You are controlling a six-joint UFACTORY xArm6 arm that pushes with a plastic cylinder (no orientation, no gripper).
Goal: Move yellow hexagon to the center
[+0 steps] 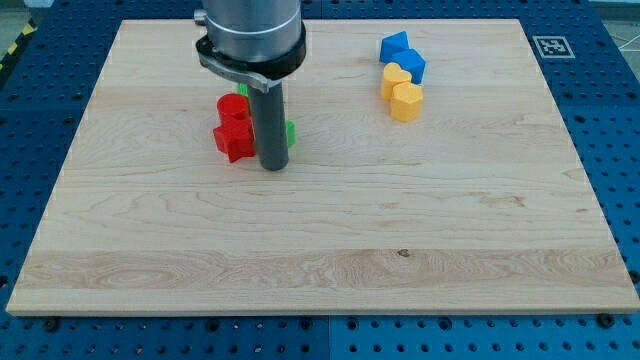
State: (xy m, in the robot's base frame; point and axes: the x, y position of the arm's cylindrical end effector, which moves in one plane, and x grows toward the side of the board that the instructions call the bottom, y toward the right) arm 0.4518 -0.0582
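Yellow hexagon (406, 102): seen at the view's upper right, touching a yellow heart (395, 79) below two blue blocks (402, 56).
My tip (273, 166): placed against red blocks (234, 127), nothing held; green blocks (290, 131) partly hidden.

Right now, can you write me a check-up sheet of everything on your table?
Surface: wooden board, lying on a blue perforated table.
Job's things: yellow hexagon near the view's top right, touching a second yellow block just above it.
Clutter: two blue blocks above the yellow ones; red blocks left of my rod; green blocks mostly hidden behind it.
Tool: my tip rests beside the red blocks, far to the left of the yellow hexagon.
Cables: nothing seen.
Surroundings: a square printed marker at the board's top right corner.
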